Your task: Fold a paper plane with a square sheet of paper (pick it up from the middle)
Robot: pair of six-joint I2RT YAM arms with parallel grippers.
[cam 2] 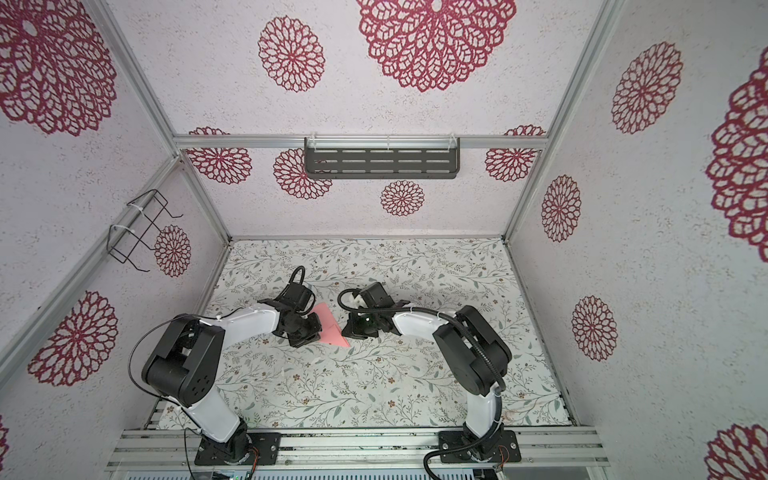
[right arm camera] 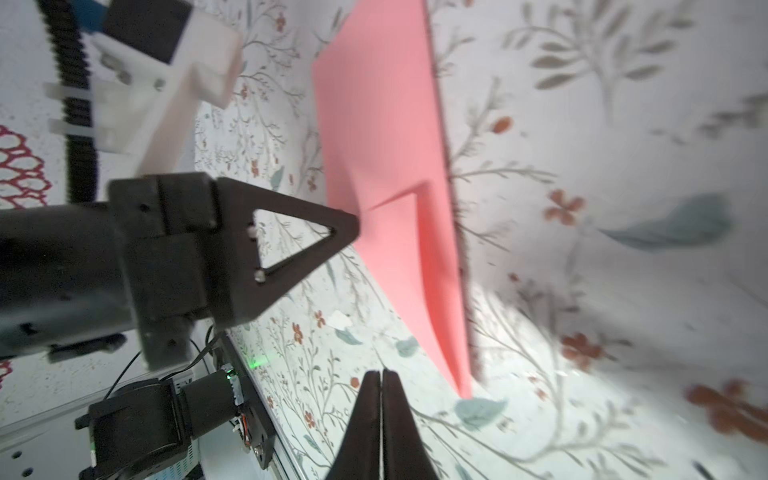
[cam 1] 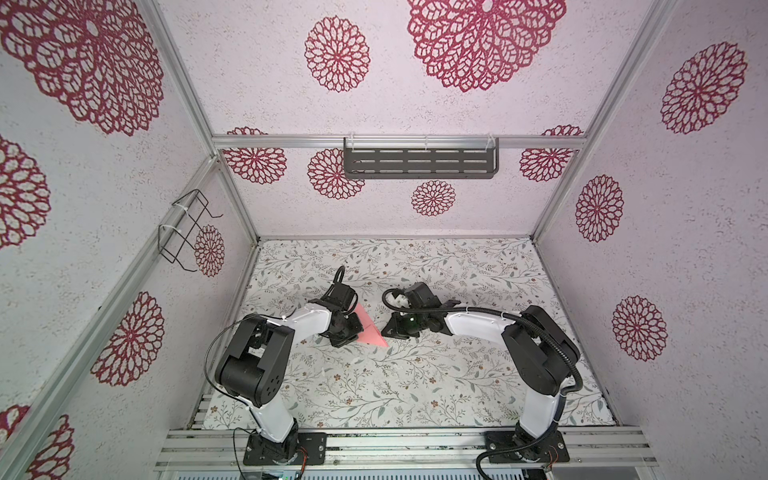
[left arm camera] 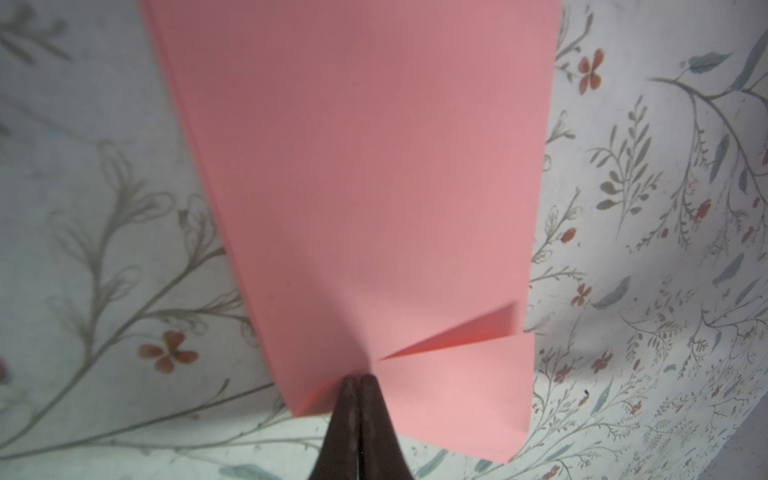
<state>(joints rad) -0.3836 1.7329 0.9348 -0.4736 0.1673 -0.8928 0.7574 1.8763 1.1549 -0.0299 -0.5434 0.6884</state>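
Centrally, paper (cam 1: 370, 331), left gripper (left arm camera: 357, 380) seemingly on its edge, right gripper (right arm camera: 380, 374) near.

We see the paper (left arm camera: 374, 166), and it is salmon pink all over, with no pattern. The counter (cam 1: 415, 395) has a white cloth with grey-green leaves and twigs and small red-brown flowers. The walls (cam 1: 270, 83) are pale and speckled, with big dark red round flowers that look like lace. The arms (cam 1: 309, 320) are white with black parts. The left gripper (left arm camera: 357, 384) and the right gripper (right arm camera: 381, 376) are very dark, almost black. The shelf (cam 1: 419, 164) is dark grey, the wire rack (cam 1: 185, 228) is black, and the frame bars (cam 1: 291, 142) are silver.
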